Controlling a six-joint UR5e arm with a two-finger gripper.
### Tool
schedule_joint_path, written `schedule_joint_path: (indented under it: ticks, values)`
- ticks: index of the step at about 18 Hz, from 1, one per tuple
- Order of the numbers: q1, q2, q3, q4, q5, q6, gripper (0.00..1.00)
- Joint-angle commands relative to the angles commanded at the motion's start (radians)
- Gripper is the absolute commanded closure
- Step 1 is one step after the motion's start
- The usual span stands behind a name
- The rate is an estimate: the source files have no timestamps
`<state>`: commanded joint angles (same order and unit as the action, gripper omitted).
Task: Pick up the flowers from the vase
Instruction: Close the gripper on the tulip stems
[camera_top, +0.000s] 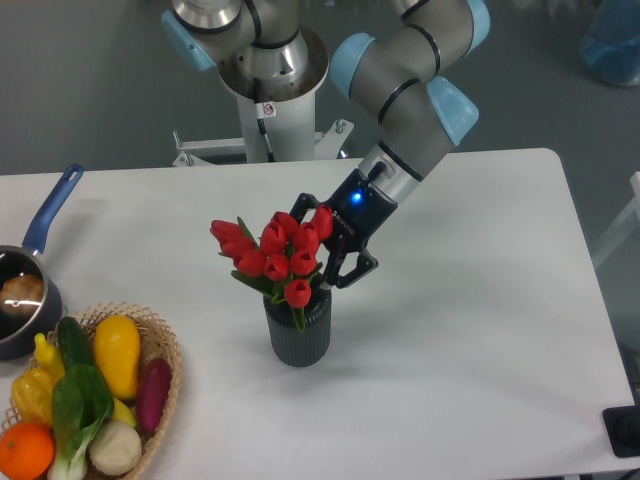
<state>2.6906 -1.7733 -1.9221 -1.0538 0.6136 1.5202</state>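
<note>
Table (480, 330): white, holds all items below.
Arm (410, 90): grey w/ blue caps, reaching down-left.
Basket (165, 350): wicker, front-left, veg inside.
Saucepan (25, 290): blue handle, left edge.
Flowers (275, 252): red tulips, standing in vase.
Vase (298, 332): dark ribbed, table centre.
Gripper (322, 252): fingers apart, at bunch's right side; contact w/ blooms can't tell.
</note>
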Motion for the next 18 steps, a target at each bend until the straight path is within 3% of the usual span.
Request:
schedule_joint_path:
  ticks: [11, 13, 18]
  values:
    - [0.0, 0.002, 0.005, 0.002, -0.005, 0.002, 0.59]
    - [0.0, 0.002, 0.005, 0.002, -0.005, 0.0, 0.67]
    - [0.002, 0.002, 0.006, 0.002, -0.005, 0.0, 0.67]
